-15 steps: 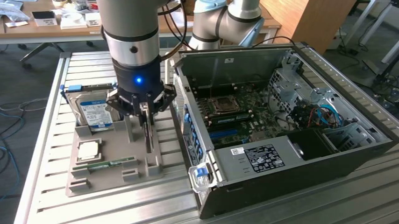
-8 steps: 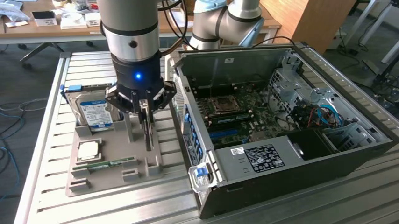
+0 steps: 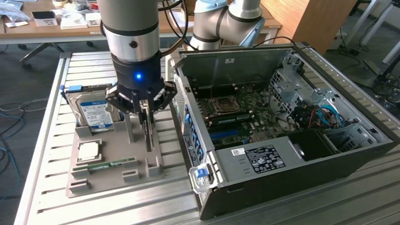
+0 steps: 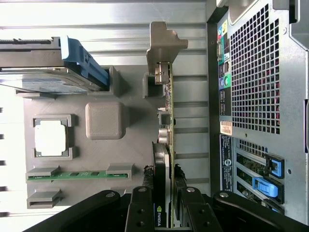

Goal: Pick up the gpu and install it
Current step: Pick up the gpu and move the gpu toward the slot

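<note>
In the exterior view the end effector (image 3: 145, 107) hangs straight down over a grey tray (image 3: 107, 183) on the slatted metal surface (image 3: 75, 208). Its fingers (image 4: 140, 212) are clamped on either face of the gpu (image 3: 149, 133). The gpu stands on edge, upright, in the tray's part nearest the case (image 3: 350, 159). Its lower end is down at the tray's holder posts, and whether it sits in them or is just clear of them cannot be told. In the wrist view the card shows edge-on, its silver bracket (image 4: 164, 41) at the end far from the fingers, with the green board on the side facing the case's perforated rear. In the exterior view the drive (image 3: 97, 115) stands at 9 o'clock from the gpu, the CPU (image 3: 88, 150) at 8 o'clock, and the memory stick (image 3: 106, 165) just in front of the CPU at 7 o'clock. The open case lies on its side at 3 o'clock from the tray, its motherboard (image 3: 250, 108) exposed.
</note>
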You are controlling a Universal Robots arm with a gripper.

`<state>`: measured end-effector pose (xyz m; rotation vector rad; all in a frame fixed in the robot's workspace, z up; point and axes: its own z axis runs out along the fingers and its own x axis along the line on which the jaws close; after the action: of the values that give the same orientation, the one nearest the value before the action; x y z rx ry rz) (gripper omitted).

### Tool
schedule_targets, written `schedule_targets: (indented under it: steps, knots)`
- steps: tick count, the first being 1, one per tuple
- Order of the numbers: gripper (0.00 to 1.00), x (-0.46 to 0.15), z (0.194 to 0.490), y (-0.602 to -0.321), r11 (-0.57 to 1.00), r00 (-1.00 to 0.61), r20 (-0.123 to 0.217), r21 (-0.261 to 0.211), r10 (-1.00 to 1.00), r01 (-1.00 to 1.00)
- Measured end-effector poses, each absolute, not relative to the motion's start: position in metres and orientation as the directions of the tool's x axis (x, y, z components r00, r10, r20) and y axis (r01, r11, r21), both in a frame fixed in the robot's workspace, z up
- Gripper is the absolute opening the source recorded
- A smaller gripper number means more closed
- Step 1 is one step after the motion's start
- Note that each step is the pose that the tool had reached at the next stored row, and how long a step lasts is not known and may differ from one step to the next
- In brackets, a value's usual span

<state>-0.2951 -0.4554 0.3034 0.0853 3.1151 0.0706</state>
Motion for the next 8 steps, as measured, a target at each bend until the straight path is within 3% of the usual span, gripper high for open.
schedule_targets:
  steps: [8]
  knots:
    - [0.27,-0.2951,0.3088,-0.4554,0.997,-0.998,-0.023,0.046,0.055,0.054]
